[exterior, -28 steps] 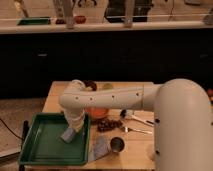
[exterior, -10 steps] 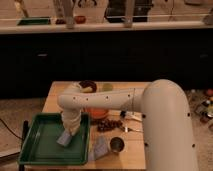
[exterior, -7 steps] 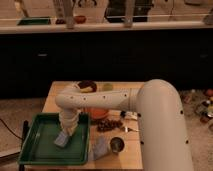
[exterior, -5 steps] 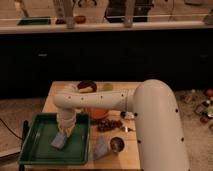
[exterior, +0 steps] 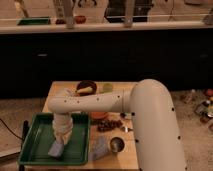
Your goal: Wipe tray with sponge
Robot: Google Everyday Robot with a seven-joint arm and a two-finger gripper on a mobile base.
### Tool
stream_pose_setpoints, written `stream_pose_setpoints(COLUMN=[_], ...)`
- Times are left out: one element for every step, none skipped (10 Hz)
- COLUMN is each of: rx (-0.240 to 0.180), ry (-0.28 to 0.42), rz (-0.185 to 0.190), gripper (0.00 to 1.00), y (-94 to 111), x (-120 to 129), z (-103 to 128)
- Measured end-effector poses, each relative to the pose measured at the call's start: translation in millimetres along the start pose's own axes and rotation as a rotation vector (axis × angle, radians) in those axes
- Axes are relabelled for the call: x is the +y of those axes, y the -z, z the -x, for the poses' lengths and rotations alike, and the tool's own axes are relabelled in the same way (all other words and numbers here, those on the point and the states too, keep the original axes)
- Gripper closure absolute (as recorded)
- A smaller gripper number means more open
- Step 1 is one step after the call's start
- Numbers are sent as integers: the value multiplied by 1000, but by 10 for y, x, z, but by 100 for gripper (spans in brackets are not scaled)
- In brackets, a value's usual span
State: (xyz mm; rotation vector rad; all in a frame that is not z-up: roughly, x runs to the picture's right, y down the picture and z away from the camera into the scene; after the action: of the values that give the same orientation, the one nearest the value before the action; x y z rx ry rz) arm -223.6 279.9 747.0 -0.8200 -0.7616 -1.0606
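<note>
The large dark green tray [exterior: 35,131] lies at the front left of the wooden table. The small pale grey-blue sponge [exterior: 56,149] rests on the tray floor near its middle. My gripper [exterior: 60,139] points straight down onto the sponge from above and presses it against the tray. The white arm [exterior: 95,103] reaches left across the table from the big white body at the right. The wrist hides the fingers.
A larger flat grey-blue cloth piece [exterior: 99,147] lies just right of the tray, beside a metal cup [exterior: 117,145]. Bowls [exterior: 86,88] and dark fruit [exterior: 109,125] sit behind the arm. A small green tray [exterior: 34,21] stands on the far counter.
My gripper and the sponge have slid leftward and toward the front across the tray floor, from its right part to near its middle.
</note>
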Motion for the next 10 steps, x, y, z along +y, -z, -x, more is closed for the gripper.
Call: stream_pose_setpoints(rx=[7, 23, 37, 54, 69, 80, 89, 98, 102, 107], ry=[-9, -29, -47, -67, -86, -105, -124, -138, -145, -150], rz=[18, 33, 39, 48, 56, 63, 67, 74, 79, 80], gripper=[99, 99, 99, 99, 99, 99, 99, 99, 99, 99], y=[25, 85, 136, 190, 233, 262, 293, 319, 331, 349], x=[61, 166, 238, 304, 358, 418, 461, 474, 465, 446], z=[43, 45, 36, 20, 0, -53, -136, -234, -322, -418])
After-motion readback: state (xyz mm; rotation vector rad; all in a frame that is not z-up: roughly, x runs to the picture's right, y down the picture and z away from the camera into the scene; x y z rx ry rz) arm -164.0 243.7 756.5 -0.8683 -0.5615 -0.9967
